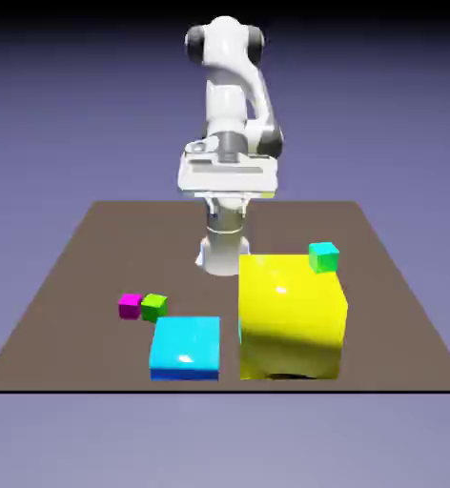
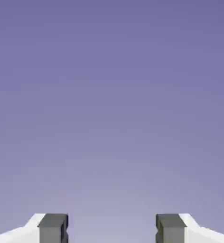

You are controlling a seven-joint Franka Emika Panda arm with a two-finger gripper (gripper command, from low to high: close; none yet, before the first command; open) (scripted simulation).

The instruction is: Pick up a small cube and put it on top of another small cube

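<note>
Hand (image 2: 112, 228) spread wide and empty, raised well apart from the lime cube (image 1: 154, 306) on the table (image 1: 76, 276).

The lime cube (image 1: 154, 306) touches a magenta cube (image 1: 130, 305) on the exterior view's left and has a cyan block (image 1: 186, 347) just in front, while the teal cube (image 1: 324, 256) sits on top of the big yellow block (image 1: 292, 315).

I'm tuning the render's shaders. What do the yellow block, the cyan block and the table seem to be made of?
Yellow block: looks like glossy plastic, given the bright highlight on its top, though in a render that stays a guess. Cyan block: also smooth and shiny, with a pale sheen on top. Table: matte brown, no grain or reflection visible, so the material can't be told.
</note>
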